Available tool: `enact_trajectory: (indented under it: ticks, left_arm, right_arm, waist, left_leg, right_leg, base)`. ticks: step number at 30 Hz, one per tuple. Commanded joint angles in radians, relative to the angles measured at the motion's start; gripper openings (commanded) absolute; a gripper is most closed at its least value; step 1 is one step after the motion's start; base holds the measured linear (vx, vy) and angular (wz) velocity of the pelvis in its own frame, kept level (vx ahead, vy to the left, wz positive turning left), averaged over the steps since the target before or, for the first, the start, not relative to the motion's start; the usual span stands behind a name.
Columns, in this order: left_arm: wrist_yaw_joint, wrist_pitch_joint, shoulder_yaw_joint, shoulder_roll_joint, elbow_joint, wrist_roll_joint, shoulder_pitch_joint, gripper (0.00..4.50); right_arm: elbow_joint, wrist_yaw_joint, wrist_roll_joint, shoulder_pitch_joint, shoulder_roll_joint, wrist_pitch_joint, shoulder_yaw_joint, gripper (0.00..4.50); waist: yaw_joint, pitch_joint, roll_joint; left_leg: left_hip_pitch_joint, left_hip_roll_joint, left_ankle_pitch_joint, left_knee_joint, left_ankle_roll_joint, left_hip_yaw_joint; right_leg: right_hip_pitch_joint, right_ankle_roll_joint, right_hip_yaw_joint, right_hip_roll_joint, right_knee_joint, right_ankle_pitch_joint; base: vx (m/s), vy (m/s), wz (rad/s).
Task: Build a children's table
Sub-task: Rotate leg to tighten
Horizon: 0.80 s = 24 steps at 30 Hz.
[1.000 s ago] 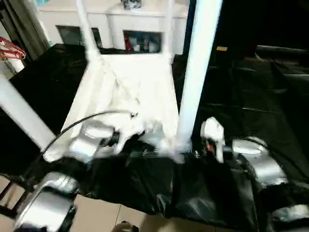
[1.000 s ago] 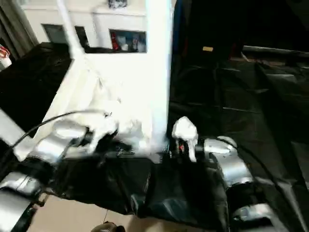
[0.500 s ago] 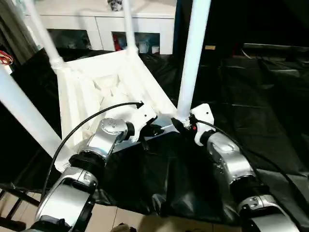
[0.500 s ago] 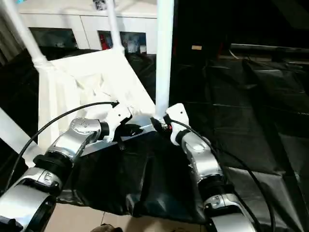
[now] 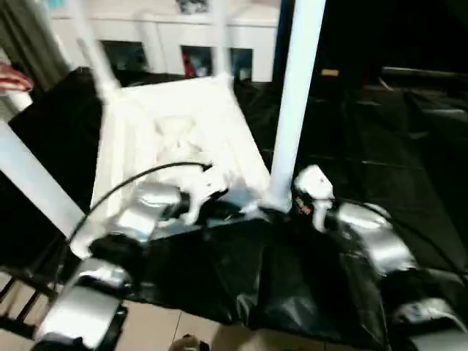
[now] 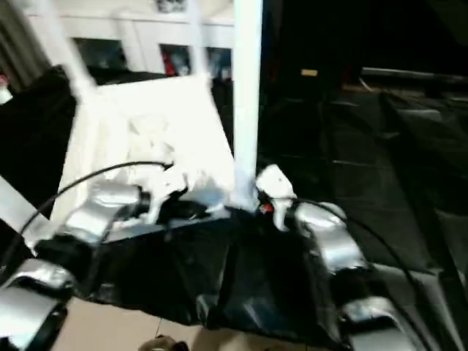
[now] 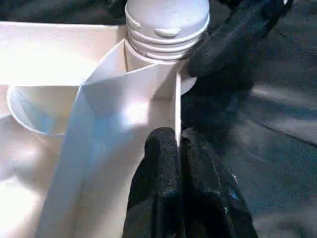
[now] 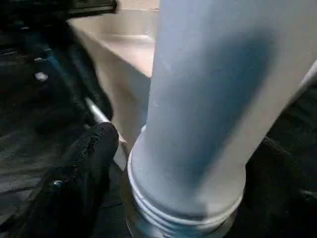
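- We're looking at the children's table top [image 5: 168, 124] lying upside down on the black sheet [image 5: 380, 139], ribbed side up. It's sitting around 11 o'clock from the middle of the head view.
- All four legs are standing up out of the corners. The near-right leg [image 5: 292, 110] is at about 4 o'clock of the top, the near-left leg [image 5: 29, 183] is leaning out toward 8 o'clock, and the two far legs [image 5: 95, 51] [image 5: 219, 36] are up around 11 and 1 o'clock, pretty blurry.
- The left gripper [image 7: 177, 141] is sitting at the near rim of the top, just at 9 o'clock of the near-right leg. Its fingers [image 7: 161, 148] are pressed together right where the thin rim wall ends. We can't tell if the wall is actually pinched between them.
- The right gripper [image 5: 287, 207] is coming in from 3 o'clock at the foot of that same leg, and its fingers are spread wide. One finger [image 8: 94, 148] is showing just beside the leg's threaded collar [image 7: 166, 25], with the other hidden behind the leg.
- In the left wrist view we're seeing that ridged collar seated in the corner socket, with a black finger of the right gripper right against it.
- The white cabinet [image 5: 146, 29] is standing way back at 12 o'clock, behind the table.
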Motion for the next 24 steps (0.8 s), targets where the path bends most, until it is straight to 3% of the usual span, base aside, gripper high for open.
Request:
enact_trajectory:
  ticks: [1,5,6,9,14,20,23,24]
  left_arm:
    - [-0.029,-0.023,-0.013,-0.007,-0.028,-0.019,-0.019,0.00]
    - [-0.105,-0.017,-0.020,0.025,-0.028,-0.034,-0.022,0.00]
    - [-0.126,-0.014,-0.022,0.031,-0.032,-0.036,-0.021,0.00]
    - [-0.159,-0.005,-0.023,0.040,-0.038,-0.039,-0.021,0.00]
    - [-0.159,0.000,-0.015,0.035,-0.035,-0.045,-0.025,0.00]
    - [-0.001,0.014,0.021,-0.013,0.005,-0.032,-0.049,0.00]
    - [0.074,0.020,0.036,-0.037,0.028,-0.023,-0.065,0.00]
    - [0.147,0.028,0.042,-0.061,0.042,-0.009,-0.076,0.00]
  right_arm:
    - [-0.056,0.099,0.027,0.007,0.002,-0.003,0.054,3.85]
    - [-0.103,0.226,0.058,0.024,-0.058,0.016,0.080,3.85]
    - [-0.114,0.248,0.065,0.027,-0.065,0.023,0.081,3.60]
    - [-0.134,0.288,0.078,0.033,-0.077,0.041,0.081,3.52]
    - [-0.145,0.297,0.085,0.042,-0.074,0.058,0.085,2.98]
    - [-0.066,0.095,0.029,0.015,-0.006,0.068,0.047,2.71]
    - [-0.005,-0.030,-0.013,-0.011,0.026,0.079,0.032,2.69]
    - [0.052,-0.158,-0.038,-0.034,0.064,0.087,0.013,2.69]
  waist:
    - [0.001,-0.073,-0.010]
    - [0.007,-0.075,-0.012]
    - [0.010,-0.076,-0.011]
    - [0.013,-0.075,-0.012]
    - [0.020,-0.076,-0.012]
    - [0.019,-0.074,-0.014]
    - [0.008,-0.071,-0.015]
    - [-0.002,-0.070,-0.013]
  left_leg:
    - [0.021,0.055,-0.207,-0.070,0.083,-0.022]
    - [0.020,0.054,-0.195,-0.068,0.089,-0.021]
    - [0.021,0.056,-0.189,-0.068,0.090,-0.022]
    - [0.019,0.055,-0.185,-0.069,0.088,-0.023]
    - [0.022,0.056,-0.190,-0.068,0.078,-0.023]
    - [0.020,0.054,-0.199,-0.070,0.060,-0.024]
    - [0.019,0.048,-0.220,-0.074,0.032,-0.026]
    - [0.020,0.049,-0.228,-0.077,0.016,-0.029]
  right_leg:
    - [0.050,-0.263,0.043,-0.063,-0.065,-0.169]
    - [0.052,-0.263,0.044,-0.064,-0.064,-0.163]
    - [0.051,-0.264,0.044,-0.066,-0.063,-0.161]
    - [0.052,-0.262,0.043,-0.065,-0.064,-0.169]
    - [0.048,-0.261,0.043,-0.066,-0.064,-0.184]
    - [0.048,-0.248,0.043,-0.067,-0.068,-0.215]
    - [0.049,-0.224,0.040,-0.068,-0.076,-0.291]
    - [0.048,-0.214,0.041,-0.068,-0.078,-0.312]
  base:
    - [0.000,0.000,0.00]
    - [0.000,0.000,0.00]
    - [0.000,0.000,0.00]
    - [0.000,0.000,0.00]
    - [0.000,0.000,0.00]
    - [0.000,0.000,0.00]
    - [0.000,0.000,0.00]
    - [0.000,0.000,0.00]
